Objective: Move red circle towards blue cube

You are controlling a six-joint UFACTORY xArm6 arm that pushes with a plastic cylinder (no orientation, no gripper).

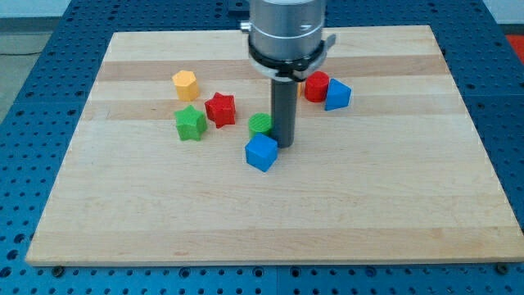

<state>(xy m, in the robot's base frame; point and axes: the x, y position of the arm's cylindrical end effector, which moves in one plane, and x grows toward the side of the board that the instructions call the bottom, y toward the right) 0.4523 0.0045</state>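
The red circle [317,85] lies near the view's top, right of centre, touching a blue triangular block [336,95] on its right. The blue cube [262,152] sits near the board's middle. My tip [285,144] stands just right of and slightly above the blue cube, close to it, and right beside a green round block [260,124]. The red circle is up and to the right of my tip, apart from it. The rod hides part of the green round block.
A yellow hexagon block [186,83], a red star [220,108] and a green star [190,123] lie left of the rod. The wooden board [393,205] rests on a blue perforated table.
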